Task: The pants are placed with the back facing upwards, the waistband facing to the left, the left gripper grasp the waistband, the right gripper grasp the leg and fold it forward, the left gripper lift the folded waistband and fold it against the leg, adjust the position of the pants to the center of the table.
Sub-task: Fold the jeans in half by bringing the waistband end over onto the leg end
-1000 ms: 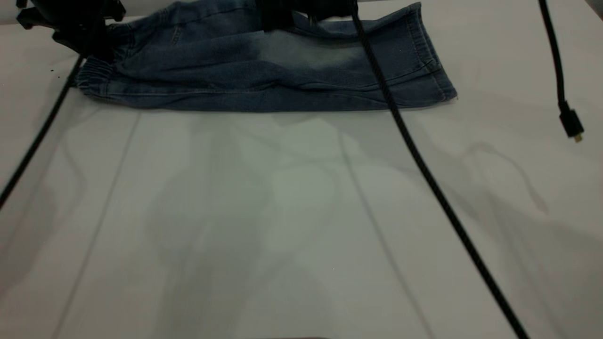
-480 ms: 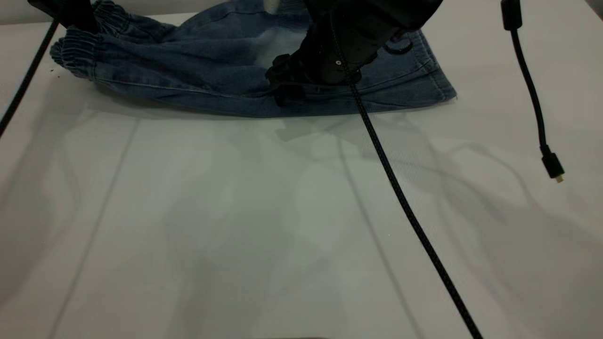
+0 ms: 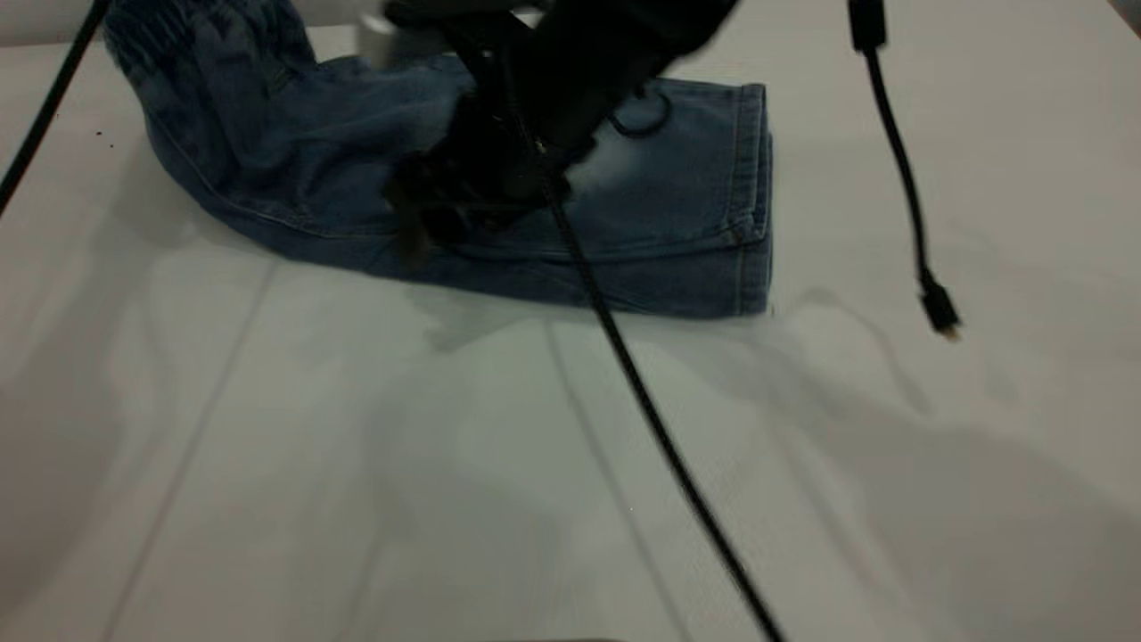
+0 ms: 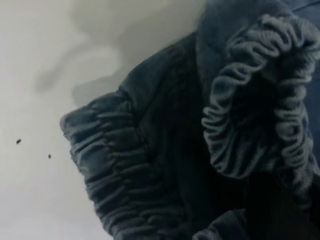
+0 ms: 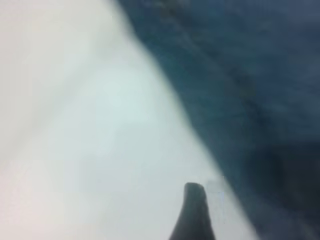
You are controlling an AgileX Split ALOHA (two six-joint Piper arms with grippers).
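The blue denim pants (image 3: 660,205) lie folded lengthwise on the white table (image 3: 535,499), at its far middle. Their left end is lifted off the table, and the puckered waistband (image 3: 178,36) hangs raised at the top left. In the left wrist view the gathered waistband (image 4: 115,165) fills much of the picture and dangles close to the camera. It is held from above by my left gripper, which the denim hides. My right gripper (image 3: 428,209) is low over the middle of the pants, at their near edge. The right wrist view shows denim (image 5: 250,75) beside bare table (image 5: 75,125).
A black braided cable (image 3: 642,401) runs from the right arm across the table toward the front. A second cable ends in a loose plug (image 3: 940,316) hanging at the right. Another cable (image 3: 45,116) crosses the far left corner. Tiny dark specks (image 3: 100,134) lie left of the pants.
The waistband end has risen higher off the table. The pants have slid toward the front and look shorter. The right arm has come down and leftward over them.
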